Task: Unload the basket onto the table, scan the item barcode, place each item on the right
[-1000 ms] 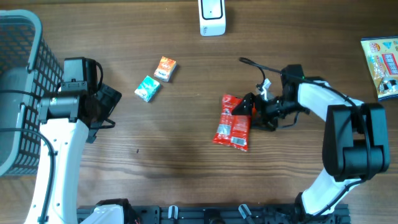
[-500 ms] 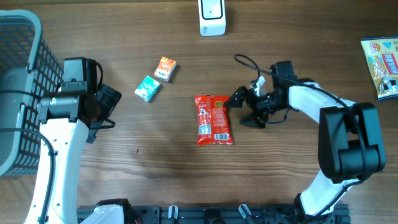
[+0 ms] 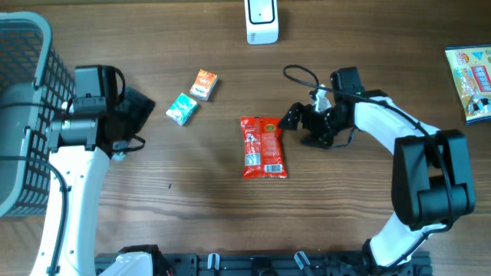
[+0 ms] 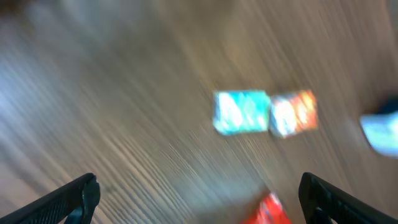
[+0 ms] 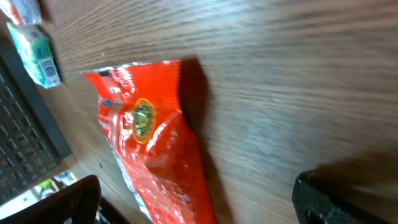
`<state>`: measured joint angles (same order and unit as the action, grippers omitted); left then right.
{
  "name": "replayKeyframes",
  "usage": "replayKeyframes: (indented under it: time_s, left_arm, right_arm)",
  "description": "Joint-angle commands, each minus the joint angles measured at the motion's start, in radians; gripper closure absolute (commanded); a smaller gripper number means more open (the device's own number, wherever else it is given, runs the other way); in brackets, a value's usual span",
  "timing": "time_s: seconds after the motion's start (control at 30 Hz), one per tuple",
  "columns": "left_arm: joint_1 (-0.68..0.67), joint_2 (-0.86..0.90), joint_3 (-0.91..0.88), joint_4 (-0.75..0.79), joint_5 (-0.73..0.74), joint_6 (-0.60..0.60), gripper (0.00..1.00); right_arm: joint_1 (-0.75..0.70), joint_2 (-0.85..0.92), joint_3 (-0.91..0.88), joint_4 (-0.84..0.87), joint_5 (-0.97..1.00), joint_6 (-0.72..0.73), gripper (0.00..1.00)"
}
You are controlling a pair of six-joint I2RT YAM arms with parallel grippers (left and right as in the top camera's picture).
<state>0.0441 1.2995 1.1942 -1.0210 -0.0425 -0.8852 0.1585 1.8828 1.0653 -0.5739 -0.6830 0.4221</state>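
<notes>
We hold right pincer (image 3: 296, 129) and left pincer (image 3: 144, 123) apart, empty. The packet (image 3: 263, 146) lies flat on the table (image 3: 215, 203) beside the right one; we risk sliding or crumpling it, hiding the barcode (image 3: 267, 168).

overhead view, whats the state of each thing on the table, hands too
red packet: lying flat, not held
left hand: open, holding nothing
right hand: open, beside the red packet, holding nothing
teal box: lying flat, untouched
orange box: lying flat, untouched
scanner: at the far edge, untouched
</notes>
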Motion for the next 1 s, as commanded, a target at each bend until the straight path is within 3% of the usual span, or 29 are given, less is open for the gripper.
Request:
replayKeyframes:
  time_s: [0.0, 0.07, 0.17, 0.23, 0.33, 0.5, 0.7, 0.8, 0.97]
  left_arm:
    - [-0.094, 0.044, -0.042, 0.016, 0.252, 0.145, 0.00]
    - [-0.225, 0.127, -0.135, 0.087, 0.281, 0.146, 0.00]
    - [-0.400, 0.299, -0.255, 0.380, 0.497, 0.146, 0.00]
    - [-0.453, 0.410, -0.258, 0.464, 0.543, 0.133, 0.54]
    - [-0.452, 0.495, -0.258, 0.490, 0.539, 0.062, 0.94]
    - [-0.460, 0.560, -0.258, 0.554, 0.539, -0.067, 0.96]
    - [-0.526, 0.613, -0.258, 0.735, 0.532, -0.198, 0.96]
    - [-0.530, 0.625, -0.258, 0.772, 0.472, -0.206, 0.96]
    - [-0.531, 0.625, -0.258, 0.826, 0.355, -0.317, 0.96]
  right_arm:
    - [0.044, 0.005, 0.000, 0.042, 0.095, 0.001, 0.00]
    - [0.048, 0.006, -0.009, 0.047, 0.162, 0.014, 0.01]
    - [0.048, 0.006, -0.021, 0.050, 0.161, 0.050, 0.00]
    - [0.048, 0.006, -0.021, 0.046, 0.161, 0.050, 0.00]
    - [0.048, 0.006, -0.021, 0.047, 0.161, 0.050, 0.00]
    - [0.048, 0.006, -0.021, 0.046, 0.160, 0.053, 0.00]
    - [0.048, 0.006, -0.021, 0.008, 0.161, 0.045, 0.00]
    - [0.048, 0.006, -0.021, 0.012, 0.184, -0.103, 0.00]
    - [0.046, 0.006, -0.021, 0.015, 0.250, -0.096, 0.00]
